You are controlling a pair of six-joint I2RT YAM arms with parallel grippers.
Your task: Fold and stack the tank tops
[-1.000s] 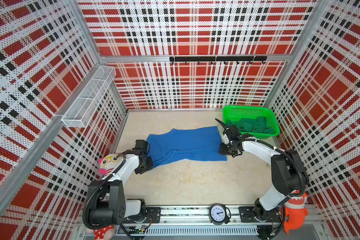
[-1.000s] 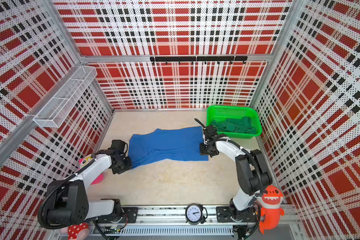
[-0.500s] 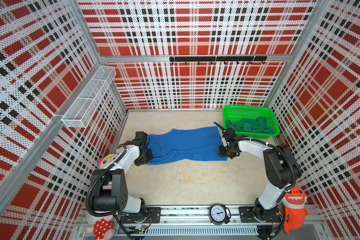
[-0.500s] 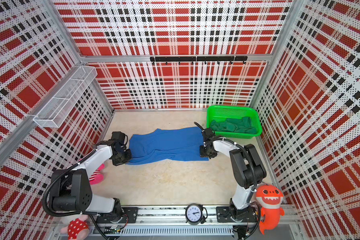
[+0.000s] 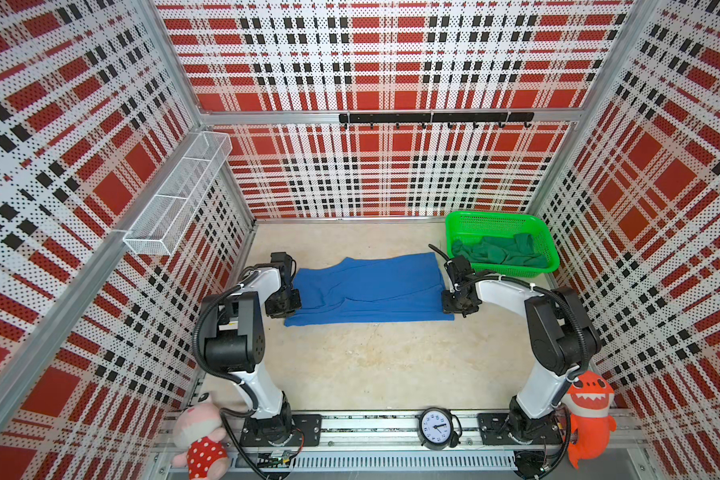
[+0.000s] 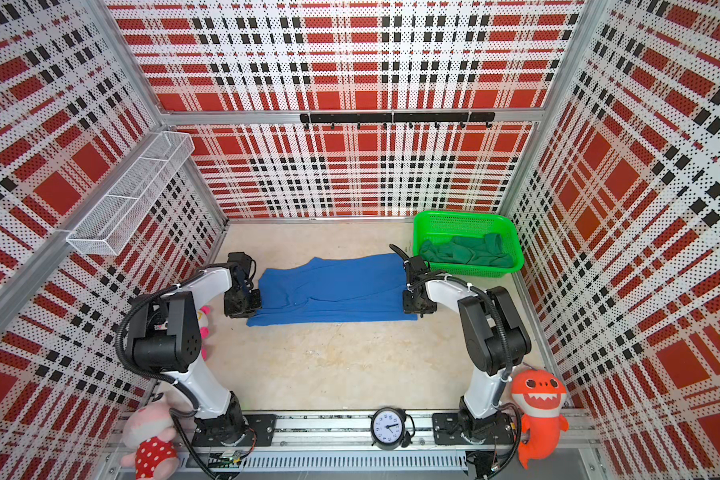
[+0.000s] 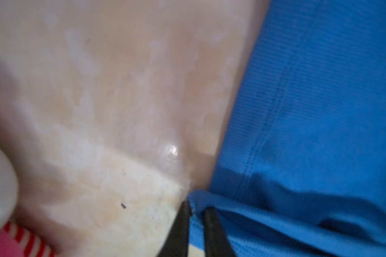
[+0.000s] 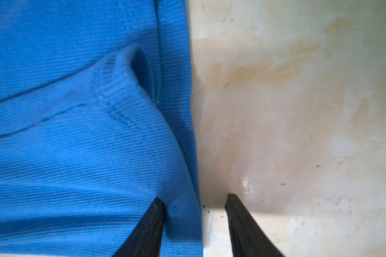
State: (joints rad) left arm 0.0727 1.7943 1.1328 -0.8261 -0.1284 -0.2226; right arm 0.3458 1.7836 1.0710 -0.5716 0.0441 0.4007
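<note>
- Blue ribbed cloth, the blue tank top, is spread nearly flat in the middle of the beige table. It lies well apart from the dark green tank top, which is bunched inside the green mesh basket at the back right.
- Its long axis is laid from left to right across both top views. Which end is the neck cannot be told.
- At its left end the left gripper is set with jaws narrowly parted and the hem in the gap. Whether the cloth is pinched cannot be told.
- At its right end the right gripper is held wider, astride the edge, with one finger on cloth and one over bare table.
- The step is judged to be gripping both ends for a fold. Every layer should be caught, both ends lifted together, and the cloth kept taut.
</note>
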